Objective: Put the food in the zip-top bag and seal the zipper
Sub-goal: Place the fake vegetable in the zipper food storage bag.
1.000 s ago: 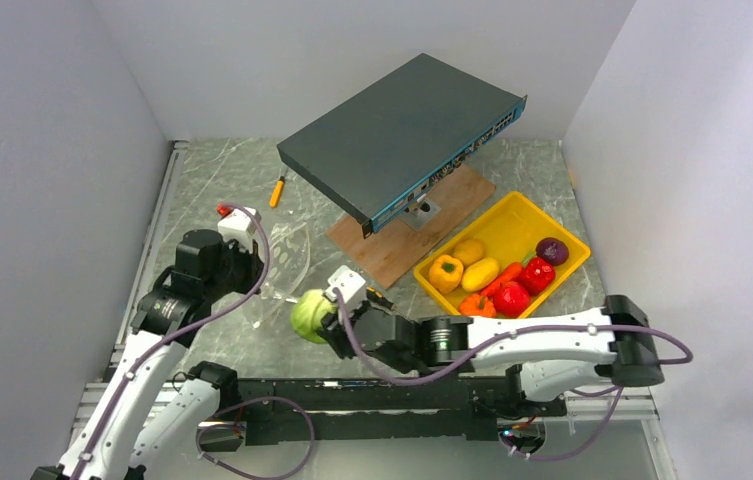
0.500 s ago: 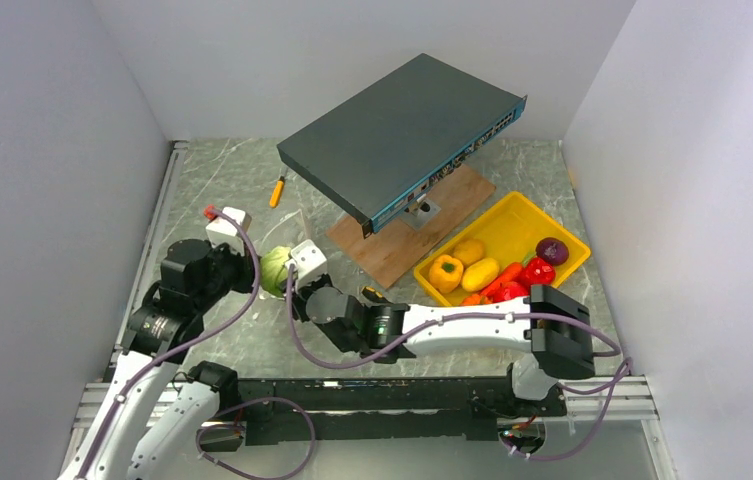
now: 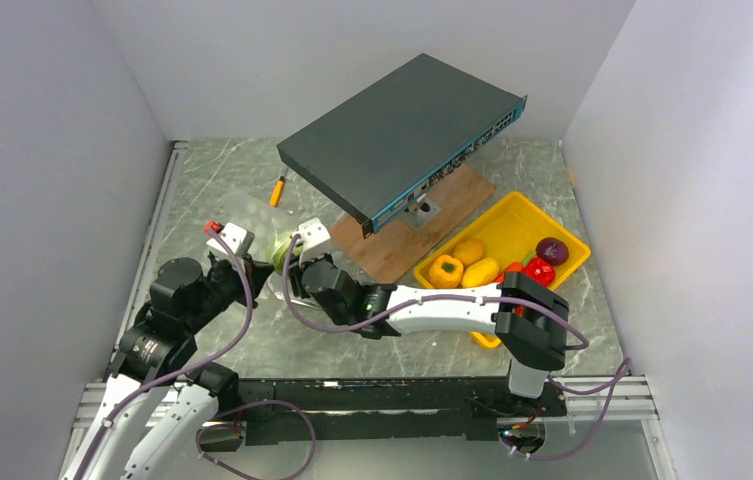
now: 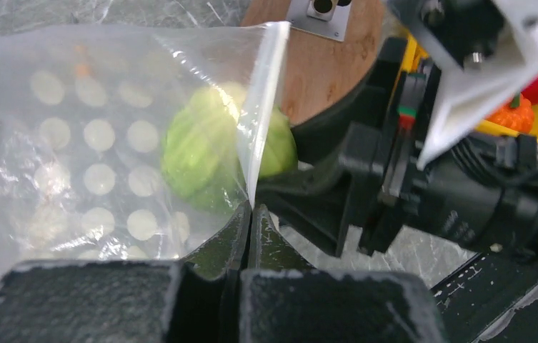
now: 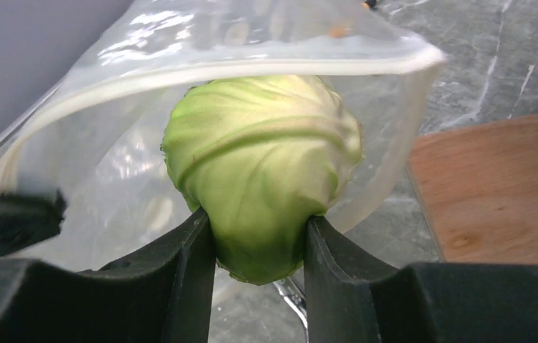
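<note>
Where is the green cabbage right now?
In the right wrist view, the green cabbage sits between the right gripper's fingers, partway into the open mouth of the zip-top bag, left of the wooden board.

1. We see plain pale walls enclosing three sides: a back wall [image 3: 352,50], a left wall [image 3: 42,200] and a right wall [image 3: 702,150].
2. We look down on a grey marbled tabletop [image 3: 212,180] with white veins.
3. We find the light soft and even.

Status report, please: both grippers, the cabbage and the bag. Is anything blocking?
Left fingers shut on bag edge, mouth held open. Right fingers shut on cabbage, partly inside bag. Zipper unsealed. Nothing blocking the mouth.
</note>
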`<move>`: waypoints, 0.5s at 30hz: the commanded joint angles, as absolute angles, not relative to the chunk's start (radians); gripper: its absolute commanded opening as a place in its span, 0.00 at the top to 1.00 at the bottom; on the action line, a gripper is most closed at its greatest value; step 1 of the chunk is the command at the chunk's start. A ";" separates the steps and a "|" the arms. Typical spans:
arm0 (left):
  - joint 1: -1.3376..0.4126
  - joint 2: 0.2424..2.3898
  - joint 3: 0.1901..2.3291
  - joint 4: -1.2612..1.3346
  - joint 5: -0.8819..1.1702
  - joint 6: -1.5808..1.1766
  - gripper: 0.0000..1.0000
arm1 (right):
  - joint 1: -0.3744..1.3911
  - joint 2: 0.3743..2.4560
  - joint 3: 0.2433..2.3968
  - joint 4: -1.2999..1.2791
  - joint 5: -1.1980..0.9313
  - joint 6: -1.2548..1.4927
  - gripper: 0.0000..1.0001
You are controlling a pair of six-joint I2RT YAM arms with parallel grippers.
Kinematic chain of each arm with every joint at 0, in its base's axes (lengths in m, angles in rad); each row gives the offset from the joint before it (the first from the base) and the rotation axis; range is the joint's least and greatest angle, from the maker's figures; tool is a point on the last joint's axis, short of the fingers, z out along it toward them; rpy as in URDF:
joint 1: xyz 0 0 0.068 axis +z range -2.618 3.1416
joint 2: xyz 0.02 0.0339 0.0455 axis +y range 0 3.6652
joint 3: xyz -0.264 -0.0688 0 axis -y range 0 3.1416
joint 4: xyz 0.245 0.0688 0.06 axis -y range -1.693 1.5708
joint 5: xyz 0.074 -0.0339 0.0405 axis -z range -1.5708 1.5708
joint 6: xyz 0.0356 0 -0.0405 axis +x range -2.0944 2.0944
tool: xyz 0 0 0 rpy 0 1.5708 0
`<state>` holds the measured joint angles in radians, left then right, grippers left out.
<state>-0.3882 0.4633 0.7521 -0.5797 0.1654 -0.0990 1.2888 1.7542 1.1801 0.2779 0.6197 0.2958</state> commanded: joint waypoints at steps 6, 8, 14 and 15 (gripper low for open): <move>-0.403 0.509 0.771 -0.551 0.233 -0.115 1.00 | 1.272 1.746 1.272 0.336 0.484 0.359 1.00; -0.405 0.504 0.770 -0.548 0.227 -0.116 1.00 | 1.262 1.744 1.271 0.359 0.444 0.385 0.96; -0.406 0.439 0.760 -0.536 0.166 -0.134 1.00 | 1.206 1.788 1.261 0.410 0.284 0.520 0.72; -0.407 0.431 0.759 -0.537 0.152 -0.139 1.00 | 1.199 1.799 1.275 0.395 0.256 0.526 0.67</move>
<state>-0.4011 0.4698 0.7521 -0.5865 0.1917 -0.1093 1.2274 1.7603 1.2251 0.3119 0.4061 0.4320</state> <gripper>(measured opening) 0.007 0.423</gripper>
